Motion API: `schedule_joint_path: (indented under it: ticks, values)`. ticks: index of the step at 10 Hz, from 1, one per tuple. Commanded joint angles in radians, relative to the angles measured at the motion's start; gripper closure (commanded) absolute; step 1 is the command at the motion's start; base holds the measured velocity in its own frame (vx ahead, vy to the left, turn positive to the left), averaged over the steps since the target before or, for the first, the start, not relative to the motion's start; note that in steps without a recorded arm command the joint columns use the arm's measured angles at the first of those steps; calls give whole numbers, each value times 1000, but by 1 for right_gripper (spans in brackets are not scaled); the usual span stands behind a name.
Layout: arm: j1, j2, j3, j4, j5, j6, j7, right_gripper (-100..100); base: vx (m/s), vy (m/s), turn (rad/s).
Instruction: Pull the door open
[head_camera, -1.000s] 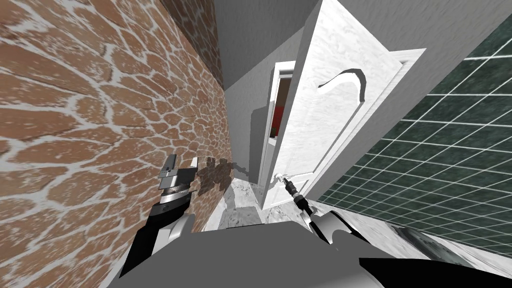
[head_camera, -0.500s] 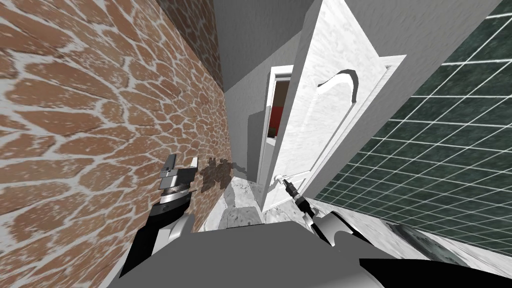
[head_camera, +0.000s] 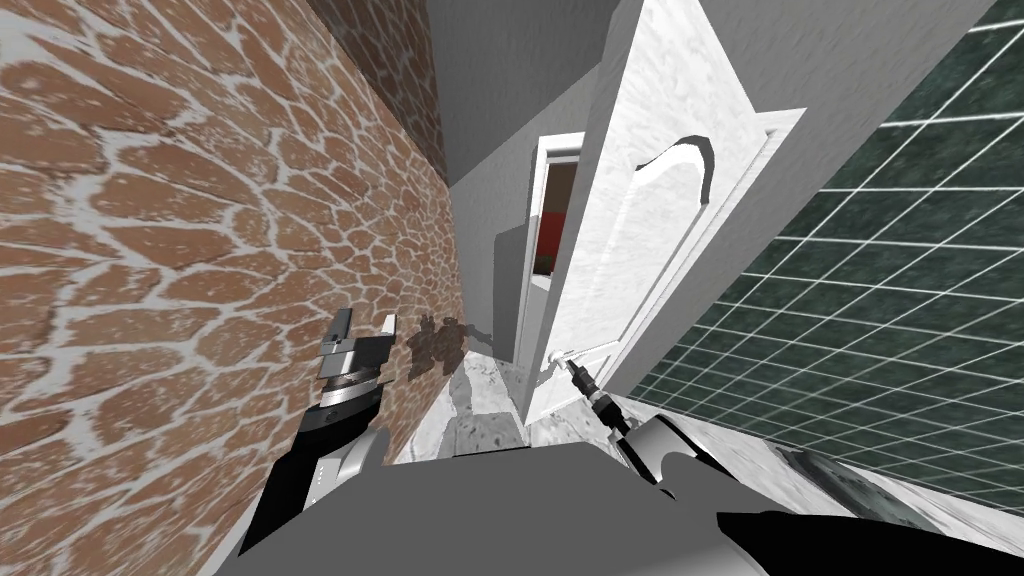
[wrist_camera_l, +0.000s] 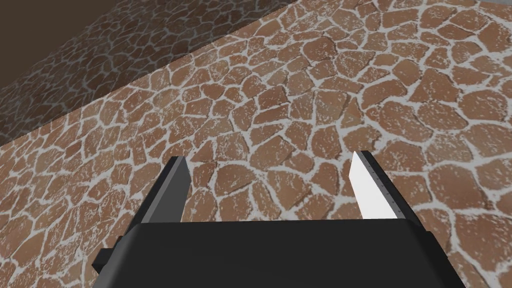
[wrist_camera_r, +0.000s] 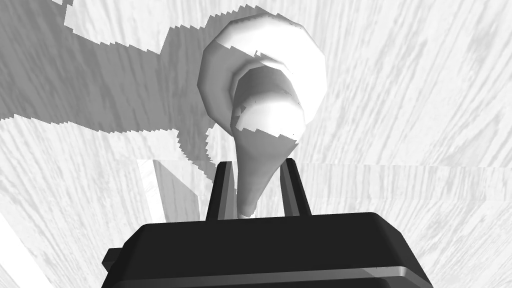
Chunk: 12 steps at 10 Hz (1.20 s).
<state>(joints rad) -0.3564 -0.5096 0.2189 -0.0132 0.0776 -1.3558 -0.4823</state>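
Observation:
A white panelled door (head_camera: 640, 230) stands part open ahead of me, swung toward me from its frame on the right. Its white lever handle (wrist_camera_r: 260, 165) juts from a round rose on the door face. My right gripper (wrist_camera_r: 256, 175) is shut on the lever, one finger pressed against each side. In the head view that gripper (head_camera: 568, 362) meets the handle low on the door's free edge. My left gripper (head_camera: 362, 322) hangs open beside the brick wall, its fingers (wrist_camera_l: 367, 187) wide apart with nothing between them.
A brown stone-patterned wall (head_camera: 200, 250) runs close along my left. A dark green tiled wall (head_camera: 880, 300) lies to the right. Past the door's edge a white-framed doorway (head_camera: 550, 230) shows red and brown inside. Pale marbled floor (head_camera: 480, 400) runs ahead.
The door has swung a little further toward me with my right gripper on its handle. The view has shifted slightly, and the left arm holds its place.

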Motion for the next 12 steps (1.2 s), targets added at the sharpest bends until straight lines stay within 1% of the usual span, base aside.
schedule_joint_path:
  ticks: [1, 2, 3, 5, 6, 7, 8, 9, 10, 12]
  values:
    - [35, -9, -3, -45, -4, 13, -4, 100, -95, -58, 186]
    - [35, -9, -3, -45, -4, 13, -4, 100, -39, -26, 23]
    - [53, -18, -7, -49, -9, -6, -8, 100, -97, -64, 199]
    - [82, -34, -12, -50, -18, -36, -14, 100, -195, -133, 315]
    - [82, -34, -12, -50, -18, -36, -14, 100, -158, -78, 109]
    - [104, -46, -17, -45, -25, -59, -18, 100, -163, -89, 285]
    - [104, -46, -17, -45, -25, -59, -18, 100, -150, -82, 141]
    - [118, -53, -19, -40, -29, -73, -21, 100, -140, -60, 146]
    - [130, -59, -22, -34, -33, -86, -23, 100, -157, -72, 256]
    - [148, -69, -25, -20, -38, -105, -27, 100, -142, -99, 201]
